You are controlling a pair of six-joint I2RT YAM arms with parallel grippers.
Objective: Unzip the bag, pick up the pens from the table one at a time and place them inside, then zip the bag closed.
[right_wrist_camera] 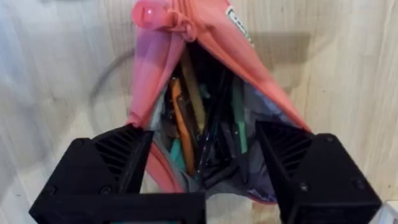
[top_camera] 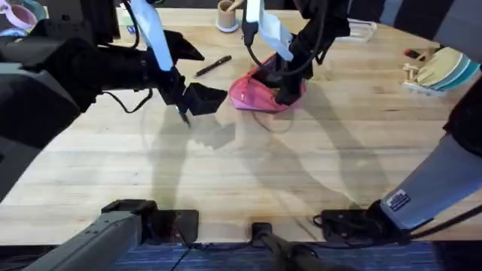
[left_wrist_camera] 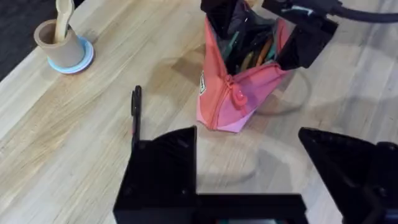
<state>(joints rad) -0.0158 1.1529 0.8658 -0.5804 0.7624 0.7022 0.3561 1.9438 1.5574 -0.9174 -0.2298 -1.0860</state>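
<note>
While unzipped (gaping), bag (right_wrist_camera: 205,93) mouth faces up.

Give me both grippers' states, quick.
Left gripper: open, empty, above the table short of the bag.
Right gripper: open, fingers spread inside the bag's mouth, holding nothing.

The pink bag (top_camera: 265,93) gapes unzipped holding pens (right_wrist_camera: 205,130); a black pen (top_camera: 214,65) lies beside it on the table (top_camera: 248,173).
</note>
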